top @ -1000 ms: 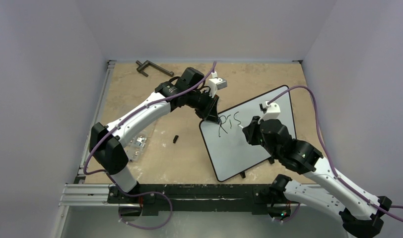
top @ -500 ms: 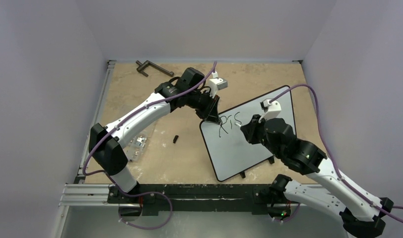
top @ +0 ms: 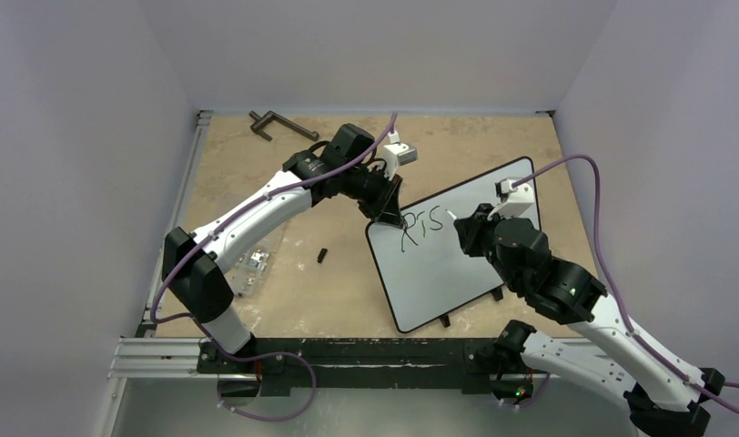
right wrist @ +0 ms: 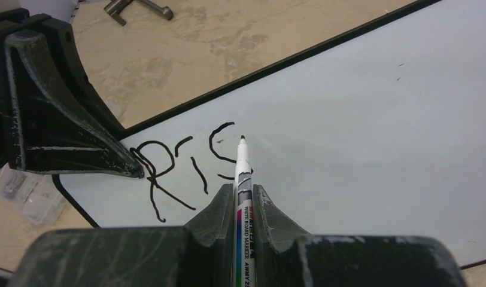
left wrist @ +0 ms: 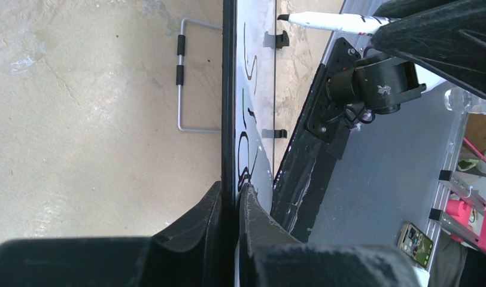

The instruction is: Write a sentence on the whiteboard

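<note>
Tan, mottled table point(top: 348, 305). Holds the whiteboard point(top: 439, 273), propped on small black feet. Left of the whiteboard, near it, a small black piece point(top: 321, 256), perhaps a marker cap. Farther left, a clear plastic item point(top: 252, 267). Beyond the whiteboard, far-left, a dark metal tool point(top: 277, 125).

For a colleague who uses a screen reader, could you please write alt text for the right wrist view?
The right hand holds a marker, tip by the s of black letters "Ris" on the whiteboard. At left, the left hand clamps the board's edge; behind lies a tan table with a metal tool.
</note>
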Available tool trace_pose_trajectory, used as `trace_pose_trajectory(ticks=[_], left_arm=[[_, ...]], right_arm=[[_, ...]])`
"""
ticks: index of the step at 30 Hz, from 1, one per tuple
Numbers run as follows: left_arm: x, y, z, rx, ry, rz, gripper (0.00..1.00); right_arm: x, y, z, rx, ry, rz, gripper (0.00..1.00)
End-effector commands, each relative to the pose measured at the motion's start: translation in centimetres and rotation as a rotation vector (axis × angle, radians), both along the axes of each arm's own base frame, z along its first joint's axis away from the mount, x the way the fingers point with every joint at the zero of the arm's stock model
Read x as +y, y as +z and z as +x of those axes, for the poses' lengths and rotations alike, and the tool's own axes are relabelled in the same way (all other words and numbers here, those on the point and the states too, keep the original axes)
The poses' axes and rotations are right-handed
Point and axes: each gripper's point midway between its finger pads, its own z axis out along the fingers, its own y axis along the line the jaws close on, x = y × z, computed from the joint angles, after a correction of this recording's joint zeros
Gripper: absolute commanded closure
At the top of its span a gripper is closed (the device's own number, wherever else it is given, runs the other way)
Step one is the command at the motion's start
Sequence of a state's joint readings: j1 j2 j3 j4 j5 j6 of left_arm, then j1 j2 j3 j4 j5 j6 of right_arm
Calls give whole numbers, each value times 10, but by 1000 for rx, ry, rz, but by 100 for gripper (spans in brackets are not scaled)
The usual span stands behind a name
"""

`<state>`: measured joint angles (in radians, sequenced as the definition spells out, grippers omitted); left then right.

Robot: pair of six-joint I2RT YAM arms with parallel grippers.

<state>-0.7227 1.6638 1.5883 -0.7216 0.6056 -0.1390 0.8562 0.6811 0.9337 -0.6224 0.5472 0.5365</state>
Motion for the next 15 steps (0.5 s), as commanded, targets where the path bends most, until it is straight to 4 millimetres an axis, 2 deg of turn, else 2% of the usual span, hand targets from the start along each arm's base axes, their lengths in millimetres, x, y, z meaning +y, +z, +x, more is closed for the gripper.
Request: trace_pose_trajectory(ticks=[1,15], left_arm=[[8,22,21,-177,48,-14,100],[6,18,22,-167,47,-8,100]], right_arm=[[-13,17,5,-45,-70,-5,100],[-12,3,8,-37,-71,-21,100]])
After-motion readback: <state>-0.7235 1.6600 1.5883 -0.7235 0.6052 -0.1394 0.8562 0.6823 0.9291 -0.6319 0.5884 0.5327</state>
